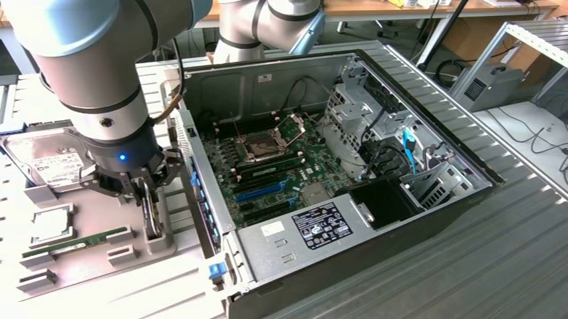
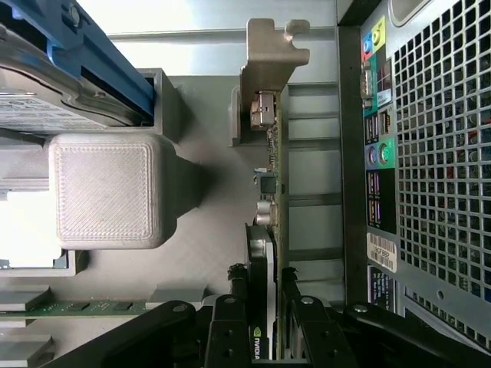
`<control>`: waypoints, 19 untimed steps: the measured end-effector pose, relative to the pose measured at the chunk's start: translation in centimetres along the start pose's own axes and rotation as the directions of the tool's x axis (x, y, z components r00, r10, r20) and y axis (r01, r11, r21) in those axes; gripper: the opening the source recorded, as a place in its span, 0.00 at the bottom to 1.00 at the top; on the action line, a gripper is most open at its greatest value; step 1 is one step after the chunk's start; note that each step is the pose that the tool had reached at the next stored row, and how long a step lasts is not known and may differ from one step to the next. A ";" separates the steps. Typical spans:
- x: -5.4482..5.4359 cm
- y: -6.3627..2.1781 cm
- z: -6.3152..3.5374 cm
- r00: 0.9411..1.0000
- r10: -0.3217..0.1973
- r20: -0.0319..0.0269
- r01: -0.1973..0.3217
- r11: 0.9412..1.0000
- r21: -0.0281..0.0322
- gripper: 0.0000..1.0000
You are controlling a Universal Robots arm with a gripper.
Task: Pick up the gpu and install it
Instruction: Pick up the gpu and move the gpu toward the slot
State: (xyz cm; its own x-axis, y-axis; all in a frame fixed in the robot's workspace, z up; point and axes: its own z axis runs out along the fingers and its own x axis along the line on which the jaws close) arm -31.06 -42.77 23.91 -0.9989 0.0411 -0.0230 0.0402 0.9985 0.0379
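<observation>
The black two-fingered end effector (image 1: pixel 147 194) stands at the lower left of the exterior view, pinching the thin dark gpu card with its pale metal bracket (image 1: pixel 153 214). In the wrist view the black fingers (image 2: pixel 232 300) sit against either face of the card (image 2: pixel 273 192), around the cooler with the green logo. The card stands on edge in the pale grey printed holder tray (image 1: pixel 89 266), just beside the outer wall of the open black-and-silver computer case (image 1: pixel 266 73).

The grip takes one end of the card, with the bracket (image 2: pixel 268 61) at the far end. A lift that is not straight could bind the lower edge in its slot and twist the card between the pads. The perforated rear panel of the case (image 2: pixel 445 153) is very near, so a sideways swing could knock the bracket against it. The green motherboard (image 1: pixel 275 166) is crowded with black cables around the drive cage, which could snag a low carry.

The card's connector edge is buried in the holder. In the exterior view the end effector covers most of the card. How firmly the pads bear on it cannot be told, nor which of the blue and black slots (image 1: pixel 262 193) would receive it.
</observation>
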 end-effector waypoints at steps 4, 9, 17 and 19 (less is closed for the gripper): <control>-0.1 0.08 -2.33 1.000 0.000 0.000 0.000 1.000 0.000 0.27; -0.1 0.20 -5.28 1.000 0.000 0.000 0.000 1.000 0.000 0.27; -0.3 0.42 -11.07 1.000 0.000 0.000 0.000 1.000 0.001 0.27; -0.3 0.43 -11.35 1.000 0.000 0.000 0.000 1.000 0.001 0.27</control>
State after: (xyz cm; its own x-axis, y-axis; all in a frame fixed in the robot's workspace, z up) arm -31.06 -42.77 35.28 -0.9989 0.0410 -0.0230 0.0402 0.9985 0.0370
